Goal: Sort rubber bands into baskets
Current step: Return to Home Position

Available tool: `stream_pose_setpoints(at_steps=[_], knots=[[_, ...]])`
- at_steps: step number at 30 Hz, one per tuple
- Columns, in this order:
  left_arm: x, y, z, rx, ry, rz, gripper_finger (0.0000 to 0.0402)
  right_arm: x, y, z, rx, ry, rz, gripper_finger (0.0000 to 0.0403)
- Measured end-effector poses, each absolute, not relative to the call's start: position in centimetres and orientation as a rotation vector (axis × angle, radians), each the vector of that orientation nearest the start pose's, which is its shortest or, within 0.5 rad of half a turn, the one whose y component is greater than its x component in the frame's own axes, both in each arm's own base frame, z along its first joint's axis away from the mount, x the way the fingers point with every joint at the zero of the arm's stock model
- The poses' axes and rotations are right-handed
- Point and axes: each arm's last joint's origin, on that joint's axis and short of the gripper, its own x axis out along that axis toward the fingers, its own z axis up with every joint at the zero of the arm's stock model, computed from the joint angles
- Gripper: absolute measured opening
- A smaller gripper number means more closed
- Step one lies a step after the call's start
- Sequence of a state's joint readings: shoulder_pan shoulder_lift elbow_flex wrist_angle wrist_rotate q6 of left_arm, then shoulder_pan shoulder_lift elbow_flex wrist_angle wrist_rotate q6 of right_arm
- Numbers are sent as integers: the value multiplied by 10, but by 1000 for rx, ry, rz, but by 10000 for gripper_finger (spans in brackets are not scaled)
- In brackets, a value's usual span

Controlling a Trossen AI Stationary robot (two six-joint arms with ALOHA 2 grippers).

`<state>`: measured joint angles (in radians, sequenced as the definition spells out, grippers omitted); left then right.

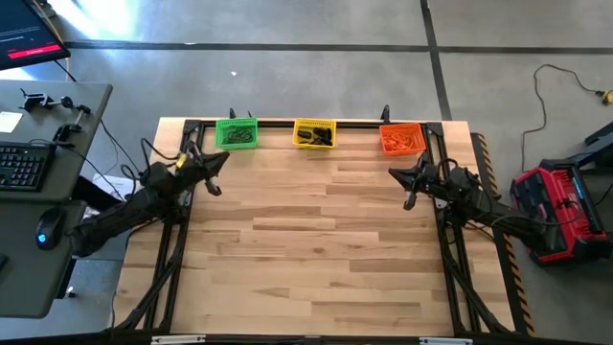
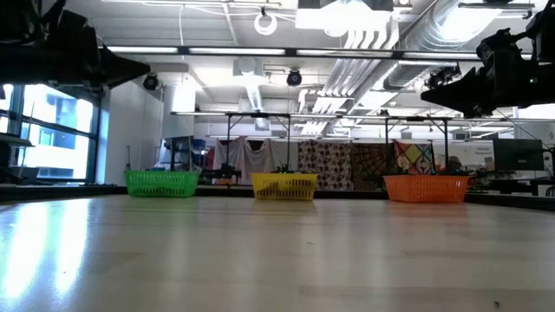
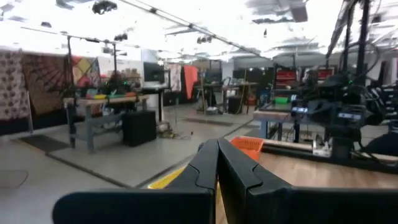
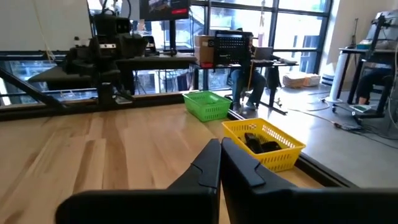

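Where the rubber bands (image 4: 258, 142) show most plainly, they lie as an orange tangle inside the orange basket, the one at the right arm's end of three baskets set in a row along the far edge of the counter (image 1: 306, 240). The green basket (image 1: 236, 133) stands at the left arm's end of that row and holds something dark, too small to tell apart. The yellow basket stands in the middle, and it holds chunky black things.

The tangle lies clear of both pairs of fingers. The left fingers (image 3: 202, 171) are clenched tip to tip with nothing held. In the high view they sit just in front of the green basket, raised above the counter and pointing across it toward the other arm. The right fingers (image 4: 205, 168) are likewise pressed flat together and empty. They hover near the front of the orange basket and point back across the wood, with the yellow and green baskets off to one side of them. From table height both arms hang high over the counter, clear of the basket rims.
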<state>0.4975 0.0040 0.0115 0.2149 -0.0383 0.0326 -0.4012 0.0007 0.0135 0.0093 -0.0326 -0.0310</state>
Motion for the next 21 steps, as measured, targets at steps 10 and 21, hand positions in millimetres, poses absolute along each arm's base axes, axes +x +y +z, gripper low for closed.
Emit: stream_pose_setpoints(at_steps=[10, 21], knots=[[82, 48, 186, 89, -193, 506, 0, 89, -38, 169, -47, -16, -364, 0], [79, 52, 188, 120, -204, 495, 0, 85, -36, 182, 65, -33, -245, 0]])
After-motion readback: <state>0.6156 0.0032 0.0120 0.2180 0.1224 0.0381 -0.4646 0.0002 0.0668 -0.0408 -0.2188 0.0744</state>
